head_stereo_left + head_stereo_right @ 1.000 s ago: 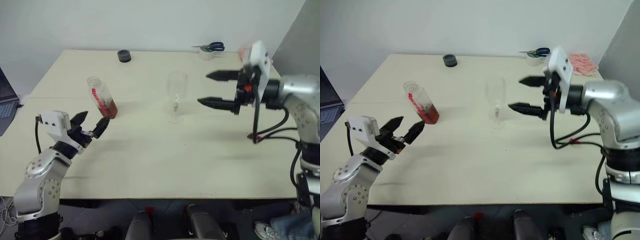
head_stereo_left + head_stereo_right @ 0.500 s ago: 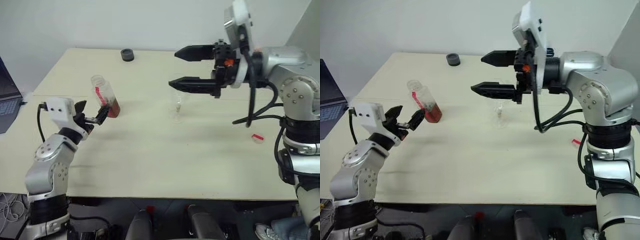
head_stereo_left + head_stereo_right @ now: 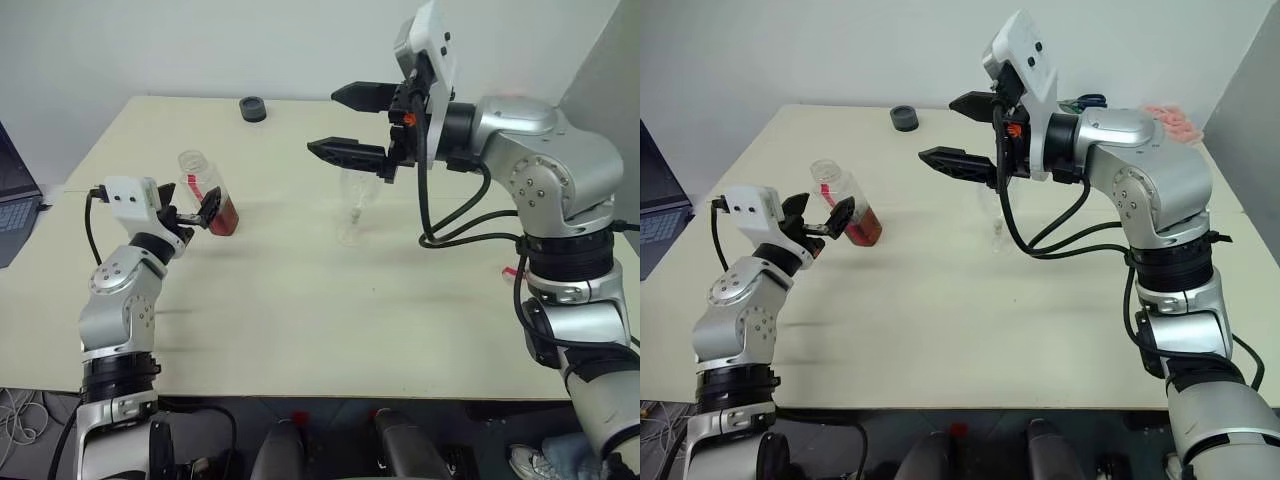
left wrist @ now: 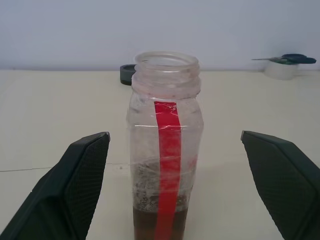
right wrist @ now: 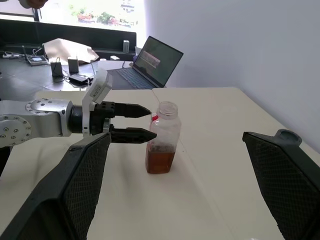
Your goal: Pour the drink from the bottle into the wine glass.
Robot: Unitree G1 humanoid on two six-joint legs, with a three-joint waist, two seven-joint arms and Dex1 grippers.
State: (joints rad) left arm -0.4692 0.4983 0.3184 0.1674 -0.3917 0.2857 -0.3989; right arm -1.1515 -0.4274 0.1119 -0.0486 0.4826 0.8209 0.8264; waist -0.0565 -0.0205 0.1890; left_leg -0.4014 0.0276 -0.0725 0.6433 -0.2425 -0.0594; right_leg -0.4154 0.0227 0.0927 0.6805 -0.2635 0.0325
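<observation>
The uncapped clear plastic bottle [image 3: 205, 193] is close to the left end effector's open fingers; the clear stemmed wine glass [image 3: 352, 208] is overhung by the right end effector [image 3: 345, 123].

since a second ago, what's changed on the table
The left gripper moved forward, open, up to the bottle, not yet gripping. The right gripper, open, swung left and up to above the wine glass. Bottle and glass stayed put, bottle uncapped.

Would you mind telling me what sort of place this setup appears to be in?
Probably an office or lab workspace: a plain cream table against a bare wall, an open laptop on a neighbouring desk with cables and gadgets, and scissors near a tape roll.
</observation>
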